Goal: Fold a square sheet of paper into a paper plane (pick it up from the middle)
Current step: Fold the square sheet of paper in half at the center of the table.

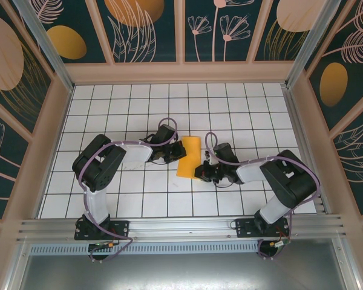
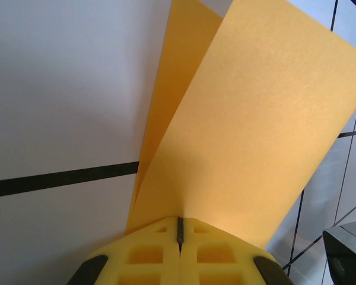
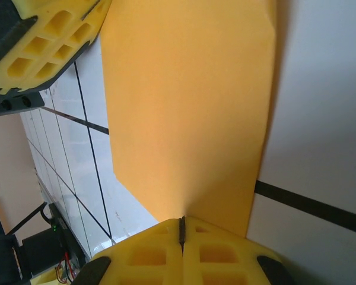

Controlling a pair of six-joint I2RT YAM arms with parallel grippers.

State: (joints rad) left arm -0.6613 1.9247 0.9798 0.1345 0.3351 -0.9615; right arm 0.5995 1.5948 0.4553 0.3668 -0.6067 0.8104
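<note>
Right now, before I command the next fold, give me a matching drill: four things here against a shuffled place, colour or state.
1 left gripper
2 right gripper
3 square sheet of paper
4 table

A white tiles, black grid lines
B shut on the sheet's right side, top view
C orange-yellow, bent into two layers
D shut on the sheet's left side, top view

Pairs: 1-D, 2-B, 3-C, 4-A

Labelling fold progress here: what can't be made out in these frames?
- Top external: paper sheet creases too small; its side edges hidden under left gripper and right gripper.
- Left wrist: sheet's far end cut off by the top edge; pinched edge hidden between the shut fingers.
- Right wrist: sheet's far end cut off at top; left gripper cropped by the corner.
</note>
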